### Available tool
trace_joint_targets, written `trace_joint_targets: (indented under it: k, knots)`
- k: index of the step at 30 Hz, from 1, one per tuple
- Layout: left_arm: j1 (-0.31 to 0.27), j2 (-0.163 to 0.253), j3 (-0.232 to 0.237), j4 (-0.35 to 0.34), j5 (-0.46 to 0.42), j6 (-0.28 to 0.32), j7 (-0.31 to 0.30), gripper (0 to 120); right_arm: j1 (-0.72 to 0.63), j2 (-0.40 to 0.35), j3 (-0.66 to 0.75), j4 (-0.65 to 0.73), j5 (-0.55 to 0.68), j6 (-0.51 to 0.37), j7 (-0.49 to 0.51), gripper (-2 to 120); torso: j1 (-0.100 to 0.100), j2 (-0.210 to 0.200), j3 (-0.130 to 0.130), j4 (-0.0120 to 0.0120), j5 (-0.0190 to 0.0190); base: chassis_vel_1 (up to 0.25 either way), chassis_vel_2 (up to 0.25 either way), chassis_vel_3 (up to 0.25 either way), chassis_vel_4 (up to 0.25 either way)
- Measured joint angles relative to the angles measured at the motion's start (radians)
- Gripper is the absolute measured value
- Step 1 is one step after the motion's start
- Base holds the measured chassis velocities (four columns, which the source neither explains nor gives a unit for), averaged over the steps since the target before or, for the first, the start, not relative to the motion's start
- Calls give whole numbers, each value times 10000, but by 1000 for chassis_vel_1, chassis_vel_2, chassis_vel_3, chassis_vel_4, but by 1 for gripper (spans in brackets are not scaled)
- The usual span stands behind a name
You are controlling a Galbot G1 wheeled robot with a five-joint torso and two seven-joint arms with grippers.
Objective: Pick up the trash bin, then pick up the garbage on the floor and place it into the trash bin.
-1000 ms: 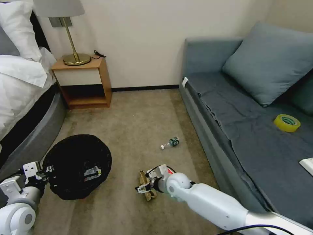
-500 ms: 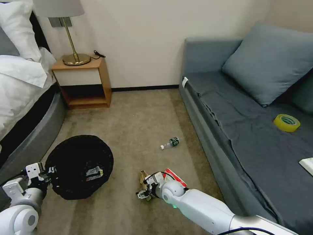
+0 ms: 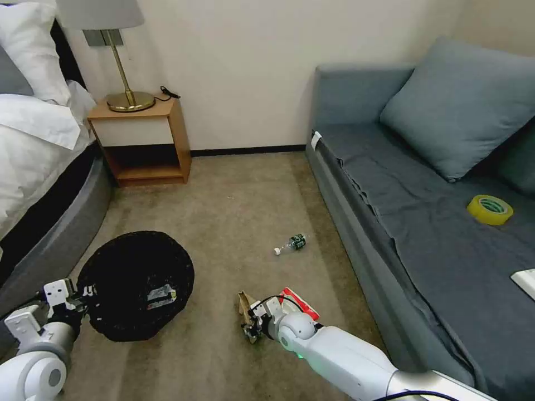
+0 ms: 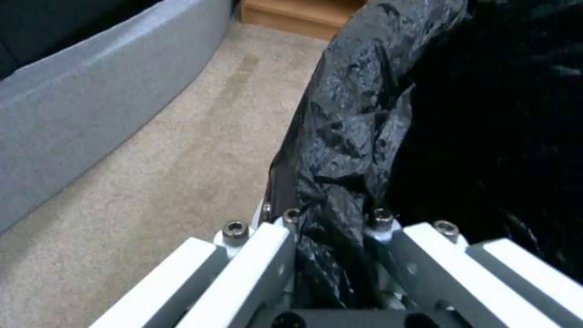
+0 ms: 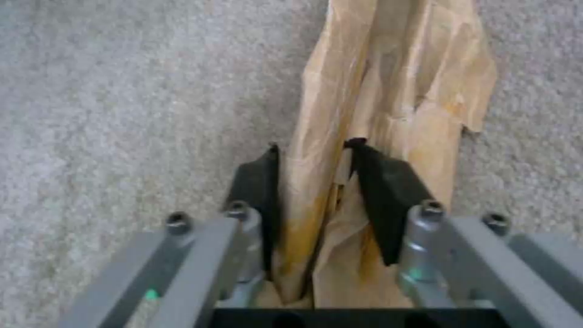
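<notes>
Sofa (image 3: pixel 423 223): grey, along the right side of the room, a large cushion (image 3: pixel 462 106) against its back and a yellow tape roll (image 3: pixel 490 209) on the seat. Bed (image 3: pixel 33 167): left side, with a wooden nightstand (image 3: pixel 142 139) beside it bearing a brass lamp (image 3: pixel 120 55). Carpet (image 3: pixel 234 200): tan, between the two.

Trash bin (image 3: pixel 136 284): low on the left, tilted with its mouth facing up, black liner crinkled; a flat yellow-silver wrapper (image 3: pixel 160 295) lies inside. Left gripper (image 3: pixel 83 294): at the bin's left rim. In the left wrist view its fingers (image 4: pixel 267 255) are drawn close together, clamped on a fold of the rim and liner (image 4: pixel 340 150).

Right gripper (image 3: pixel 249 328): down at the carpet in the near centre. In the right wrist view its black pads (image 5: pixel 382 182) stand narrowly apart on either side of the crumpled tan paper (image 5: pixel 376 105), pressing a ridge of it between them; the paper rests on the carpet.

Red-and-white packet (image 3: pixel 298 301): on the carpet just behind the right wrist, partly hidden by it. Small clear bottle (image 3: pixel 291 244): lying on its side farther out, near the sofa base, well apart from both grippers.
</notes>
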Motion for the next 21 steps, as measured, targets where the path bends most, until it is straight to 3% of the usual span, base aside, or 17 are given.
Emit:
trace_joint_targets:
  k: [7,14,21]
  knots:
    - [50,-40,80,-96,16,-11,8,3,-31,-63,144,32,-76,89,0,1,0,0,0,0,0,0,0,0,0]
    - [78,-118,171,-193,43,-6,-3,3,-42,-188,431,488,-109,145,112,0,0,0,0,0,1,0,0,0,0]
    - [96,-213,160,-202,35,36,-19,3,-61,-1093,1372,2323,75,409,610,0,0,0,0,1,3,0,0,0,0]
